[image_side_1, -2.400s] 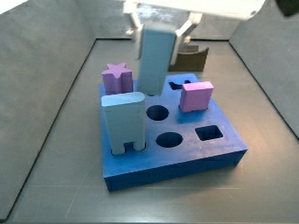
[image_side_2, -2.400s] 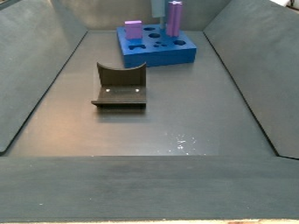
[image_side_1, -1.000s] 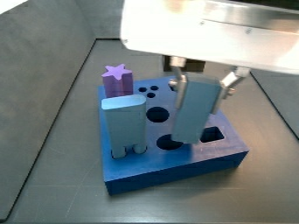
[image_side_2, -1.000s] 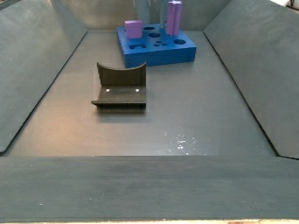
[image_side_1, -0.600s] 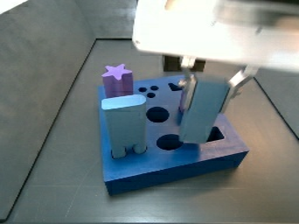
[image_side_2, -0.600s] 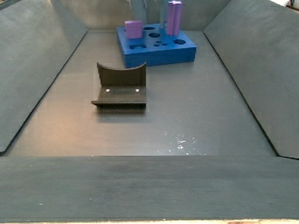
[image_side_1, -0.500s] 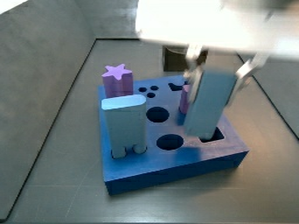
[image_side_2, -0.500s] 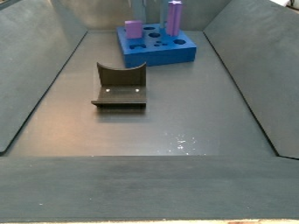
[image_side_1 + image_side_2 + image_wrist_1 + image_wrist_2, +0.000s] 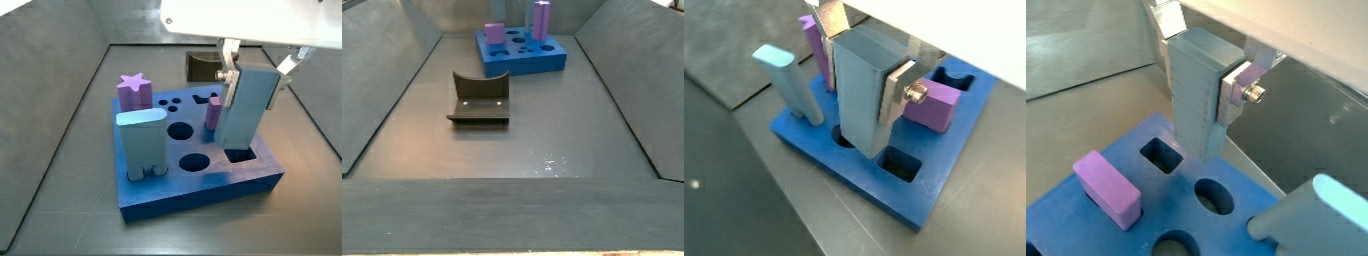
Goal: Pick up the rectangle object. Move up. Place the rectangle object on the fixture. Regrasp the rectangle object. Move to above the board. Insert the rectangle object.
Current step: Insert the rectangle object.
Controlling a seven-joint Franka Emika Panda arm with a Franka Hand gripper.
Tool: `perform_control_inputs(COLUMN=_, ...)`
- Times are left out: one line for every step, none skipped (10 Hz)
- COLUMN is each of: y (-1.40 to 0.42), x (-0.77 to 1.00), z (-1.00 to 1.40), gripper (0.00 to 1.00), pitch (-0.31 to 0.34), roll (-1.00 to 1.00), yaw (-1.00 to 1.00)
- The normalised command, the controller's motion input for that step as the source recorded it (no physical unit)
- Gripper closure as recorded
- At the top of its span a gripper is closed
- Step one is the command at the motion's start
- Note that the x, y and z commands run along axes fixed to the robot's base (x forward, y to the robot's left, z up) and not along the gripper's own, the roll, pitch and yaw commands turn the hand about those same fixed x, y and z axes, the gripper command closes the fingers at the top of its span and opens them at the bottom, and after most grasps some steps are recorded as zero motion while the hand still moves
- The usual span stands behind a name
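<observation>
The rectangle object [image 9: 249,108] is a slate grey-blue bar held upright, and my gripper [image 9: 255,72] is shut on its upper part. In both wrist views the silver fingers [image 9: 898,92] [image 9: 1236,88] clamp the rectangle object [image 9: 861,95] [image 9: 1196,90] from two sides. Its lower end hangs over the board [image 9: 254,180], right by the square hole [image 9: 242,154] [image 9: 901,166] [image 9: 1161,155]. The end has not entered the hole. The fixture [image 9: 480,98] stands empty on the floor in a side view, and shows dark behind the gripper [image 9: 202,68].
On the board stand a pale blue legged block [image 9: 140,140] [image 9: 790,82], a purple star piece [image 9: 132,90] and a pink block [image 9: 933,106] [image 9: 1106,190]. Round holes [image 9: 195,160] [image 9: 1211,195] lie close to the bar. Grey sloping walls [image 9: 60,120] enclose the floor.
The gripper has carried the bar across the board from over the round holes to the square hole at the front right corner, staying shut on it.
</observation>
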Motion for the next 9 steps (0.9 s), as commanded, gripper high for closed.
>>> perform_control_inputs(y=0.02, x=-0.08, z=-0.03, gripper=1.00, pitch=-0.091, roll=-0.07, yaw=1.00)
perform_control_inputs(y=0.04, x=-0.08, z=-0.03, gripper=1.00, pitch=-0.086, roll=-0.07, yaw=1.00)
perform_control_inputs(y=0.09, x=-0.08, z=-0.03, gripper=1.00, pitch=-0.063, roll=-0.03, yaw=1.00)
perform_control_inputs(y=0.08, x=-0.18, z=0.00, gripper=1.00, pitch=-0.237, roll=-0.20, yaw=0.55)
perform_control_inputs(y=0.04, x=-0.11, z=0.00, gripper=1.00, pitch=-0.134, roll=-0.19, yaw=0.00)
perform_control_inputs(y=0.09, x=0.05, z=0.00, gripper=1.00, pitch=-0.226, roll=-0.48, yaw=-0.01)
perform_control_inputs(y=0.26, x=0.44, z=0.22, gripper=1.00, pitch=0.000, roll=-0.52, yaw=-0.09)
perform_control_inputs(y=0.29, x=0.45, z=0.24, gripper=1.00, pitch=0.083, roll=-0.47, yaw=-0.02)
perform_control_inputs(y=0.11, x=0.31, z=0.09, gripper=1.00, pitch=0.040, roll=-0.28, yaw=0.00)
